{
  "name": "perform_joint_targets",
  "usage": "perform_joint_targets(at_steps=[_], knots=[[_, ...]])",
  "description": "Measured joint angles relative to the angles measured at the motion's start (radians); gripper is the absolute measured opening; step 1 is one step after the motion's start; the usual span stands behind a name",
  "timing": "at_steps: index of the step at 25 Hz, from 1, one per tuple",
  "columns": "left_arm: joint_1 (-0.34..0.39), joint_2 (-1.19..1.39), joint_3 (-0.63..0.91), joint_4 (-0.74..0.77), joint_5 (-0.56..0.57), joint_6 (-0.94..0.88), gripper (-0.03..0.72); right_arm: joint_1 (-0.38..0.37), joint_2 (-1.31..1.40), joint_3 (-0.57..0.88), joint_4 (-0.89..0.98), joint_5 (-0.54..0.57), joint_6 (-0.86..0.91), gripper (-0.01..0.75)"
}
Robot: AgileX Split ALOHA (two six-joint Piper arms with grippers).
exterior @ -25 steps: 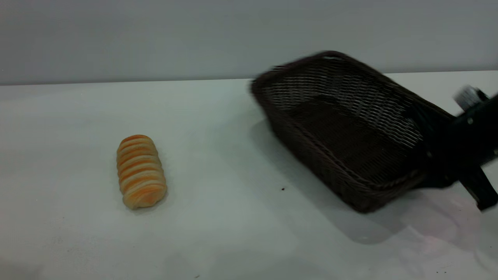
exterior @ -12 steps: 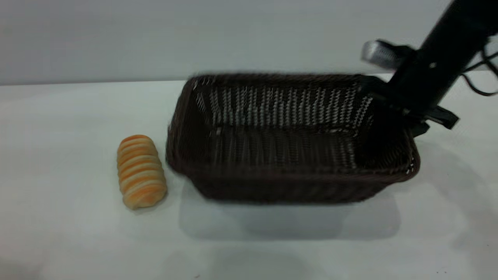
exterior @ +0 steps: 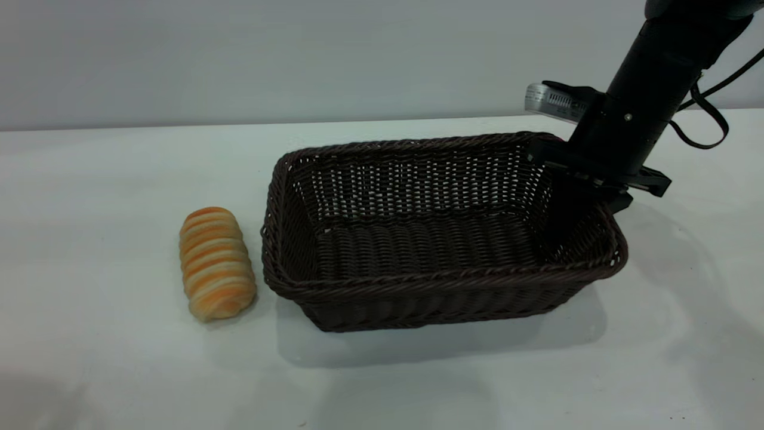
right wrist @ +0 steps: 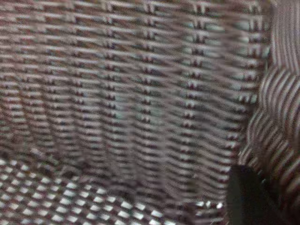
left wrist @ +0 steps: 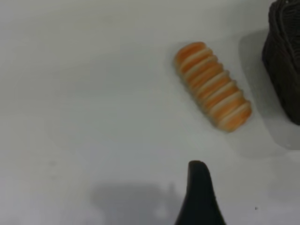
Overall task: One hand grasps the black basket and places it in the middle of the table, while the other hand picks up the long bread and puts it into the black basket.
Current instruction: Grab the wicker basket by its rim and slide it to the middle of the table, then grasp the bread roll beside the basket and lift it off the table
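The black basket (exterior: 430, 239) stands level on the table (exterior: 119, 370), near its middle, open side up and empty. My right gripper (exterior: 588, 200) comes down over the basket's right end wall, one finger inside and one outside, shut on that wall. The right wrist view is filled by the weave (right wrist: 131, 103), with one finger (right wrist: 246, 197) against it. The long bread (exterior: 216, 263) lies on the table just left of the basket, apart from it. In the left wrist view the bread (left wrist: 213, 92) lies ahead of my left gripper (left wrist: 232, 215). It is open and empty, with one finger (left wrist: 199, 192) showing.
A corner of the basket (left wrist: 283, 61) shows beside the bread in the left wrist view. The right arm's black cable (exterior: 707, 113) loops behind the basket's right end. A grey wall runs behind the table's far edge. Bare tabletop lies left of and in front of the bread.
My right gripper carried the basket from the right side leftward, turning it from tilted to level, and it now rests beside the bread. The bread has not moved.
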Motion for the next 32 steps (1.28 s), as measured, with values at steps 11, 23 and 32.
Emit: perform_joint_targets(at_steps=[11, 23, 32], knots=[[-0.006, 0.499, -0.006, -0.169, -0.234, 0.013, 0.579, -0.021, -0.164, 0.0, -0.075, 0.051, -0.013, 0.471], [-0.078, 0.928, -0.249, -0.226, -0.265, 0.057, 0.579, -0.03, -0.651, 0.025, -0.03, 0.243, -0.052, 0.402], [-0.143, 1.135, -0.432, -0.27, -0.263, 0.078, 0.579, -0.03, -1.002, 0.318, 0.052, 0.254, -0.085, 0.357]])
